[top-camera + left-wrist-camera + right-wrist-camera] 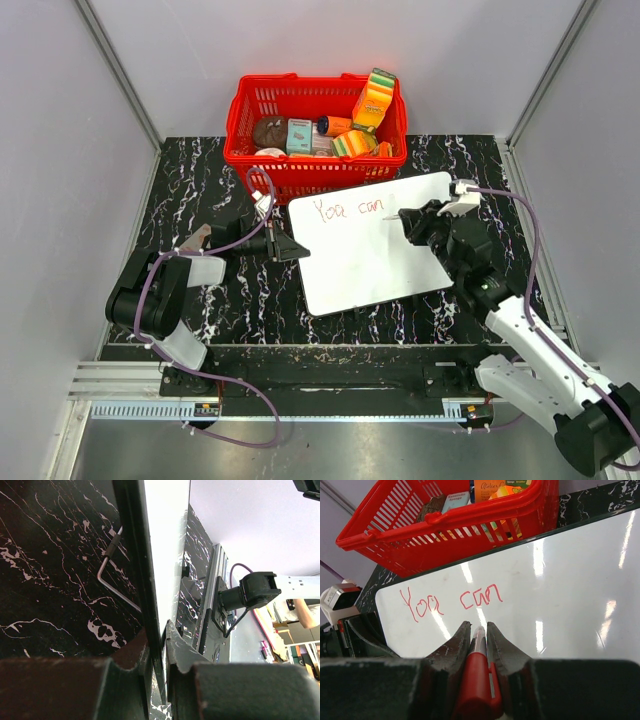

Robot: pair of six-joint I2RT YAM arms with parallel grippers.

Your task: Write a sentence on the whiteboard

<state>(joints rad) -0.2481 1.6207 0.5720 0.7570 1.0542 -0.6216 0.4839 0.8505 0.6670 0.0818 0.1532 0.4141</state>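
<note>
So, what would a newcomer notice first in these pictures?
The whiteboard lies in the middle of the black marbled table, with red lettering reading "You can". The right gripper holds a red marker at it, and a filled red basket stands behind it.

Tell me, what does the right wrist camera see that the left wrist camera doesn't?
Only the right wrist camera shows the red marker pinched in the right gripper. It also shows the sentence, which so far reads "You can", and the red basket. Only the left wrist camera shows a bent metal wire beside the left gripper, which is clamped on the edge of the whiteboard. Both cameras show the whiteboard and the black marbled table.
</note>
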